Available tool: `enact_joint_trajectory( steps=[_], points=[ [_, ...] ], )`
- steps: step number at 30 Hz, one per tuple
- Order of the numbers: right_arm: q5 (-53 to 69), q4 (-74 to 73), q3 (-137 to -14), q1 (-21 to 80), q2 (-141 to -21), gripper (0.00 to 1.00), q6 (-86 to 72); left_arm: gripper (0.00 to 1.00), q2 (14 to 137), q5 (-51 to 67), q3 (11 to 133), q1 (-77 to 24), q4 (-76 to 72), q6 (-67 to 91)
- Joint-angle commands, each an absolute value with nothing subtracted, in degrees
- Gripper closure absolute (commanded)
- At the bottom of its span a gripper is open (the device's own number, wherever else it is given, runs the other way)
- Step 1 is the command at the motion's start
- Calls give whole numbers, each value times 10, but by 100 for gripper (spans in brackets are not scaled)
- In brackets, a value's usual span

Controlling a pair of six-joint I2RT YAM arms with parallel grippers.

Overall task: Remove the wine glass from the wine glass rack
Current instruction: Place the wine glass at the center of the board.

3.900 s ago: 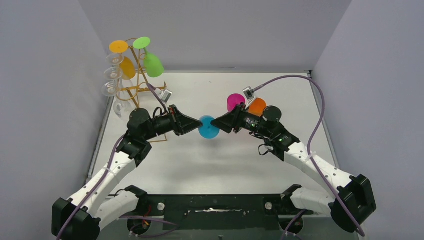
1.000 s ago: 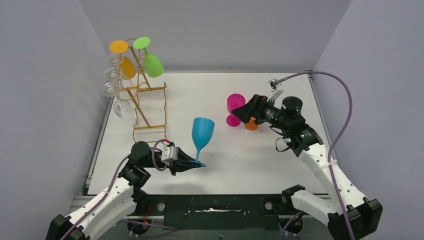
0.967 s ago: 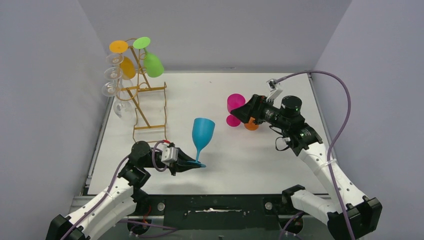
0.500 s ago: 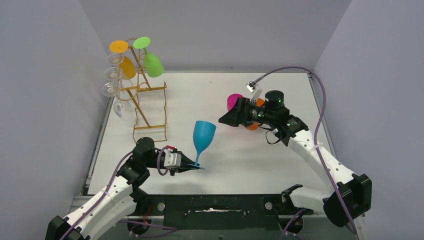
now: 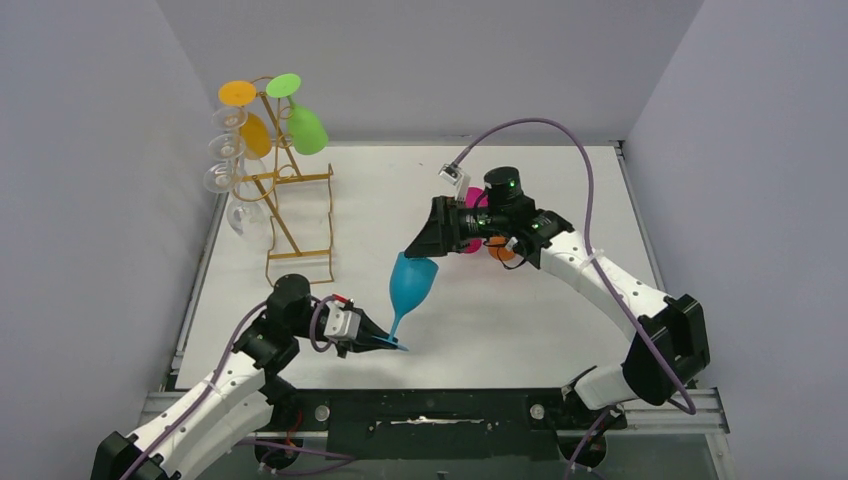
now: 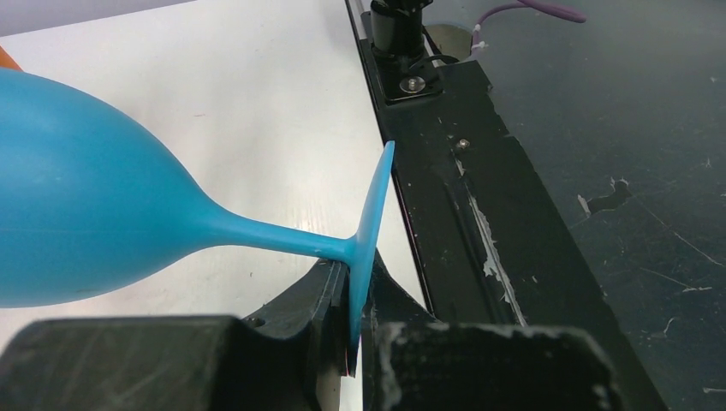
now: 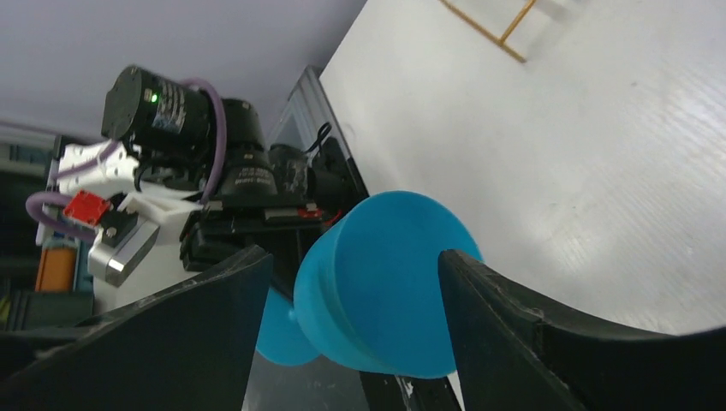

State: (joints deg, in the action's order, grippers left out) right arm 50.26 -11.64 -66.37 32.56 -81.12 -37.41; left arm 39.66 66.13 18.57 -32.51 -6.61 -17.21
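Blue wine glass (image 5: 410,283): opaque, tilted, off the wine glass rack (image 5: 290,190), its foot close to the desk (image 5: 500,320) near edge. I see my left tool (image 5: 387,339) pinching the foot disc and my right tool (image 5: 424,247) spread wide, straddling the bowl; contact unclear. Bare desk lies between glass and rack.

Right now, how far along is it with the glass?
Done: the blue glass is off the rack. In hand: left tool grips its foot; right tool open around its bowl. Left: passing it over, probably setting it down.
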Motion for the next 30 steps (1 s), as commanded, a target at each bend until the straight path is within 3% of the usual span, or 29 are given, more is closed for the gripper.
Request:
enact_joint_trajectory(
  steps=[1,9,19,22,25,30],
  points=[
    [606,-151,-712,359,-812,30,-311,100,380,673,215,-321,-32,-201],
    [648,-130,-701,357,-803,54,-336,100,397,644,269,-320,131,-317],
    [641,-63,-677,365,-815,99,-384,100,390,610,299,-320,177,-342],
    [635,-46,-674,366,-816,100,-398,100,387,604,300,-320,179,-341],
    [624,-49,-673,366,-815,100,-393,83,381,610,298,-320,167,-309],
    [589,-72,-673,365,-800,100,-369,70,379,651,309,-319,156,-271]
  ],
)
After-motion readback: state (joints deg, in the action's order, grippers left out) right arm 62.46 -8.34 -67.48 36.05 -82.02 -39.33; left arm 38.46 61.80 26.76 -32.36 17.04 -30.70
